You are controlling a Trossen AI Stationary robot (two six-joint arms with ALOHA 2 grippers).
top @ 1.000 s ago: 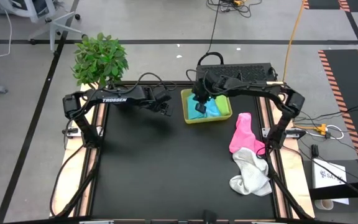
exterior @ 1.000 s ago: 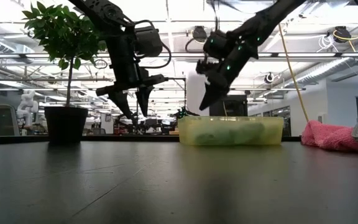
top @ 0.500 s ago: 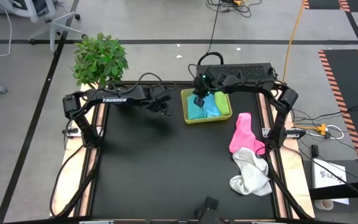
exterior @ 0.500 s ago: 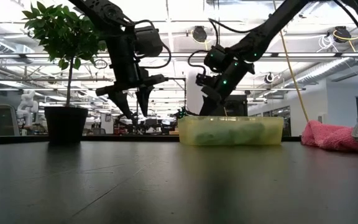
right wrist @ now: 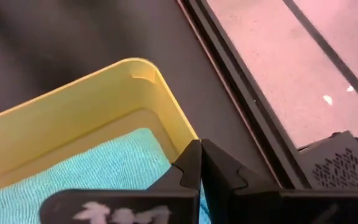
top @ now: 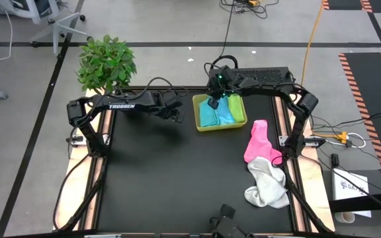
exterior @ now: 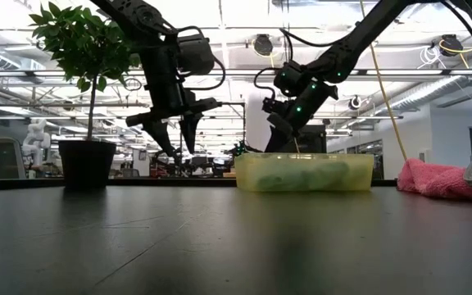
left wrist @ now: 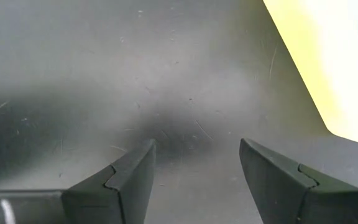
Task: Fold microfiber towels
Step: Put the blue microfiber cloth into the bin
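A yellow-green tray stands at the table's far middle, with a teal towel and a light blue towel lying flat in it. A pink towel lies bunched near the right edge, its near end on a crumpled white towel. My right gripper is shut and empty. It slants down over the tray's far left corner, its tips just above the rim in the low view. My left gripper hangs open over bare table left of the tray.
A potted plant stands at the table's far left corner. A black box with cables lies beyond the far edge. The dark tabletop is bare across its middle and near left.
My right gripper has sunk and gone toward the table's far edge, from above the teal towel in the tray's middle to just over the tray's far left corner. It has tipped a little further down and stayed shut. The towels lie as before.
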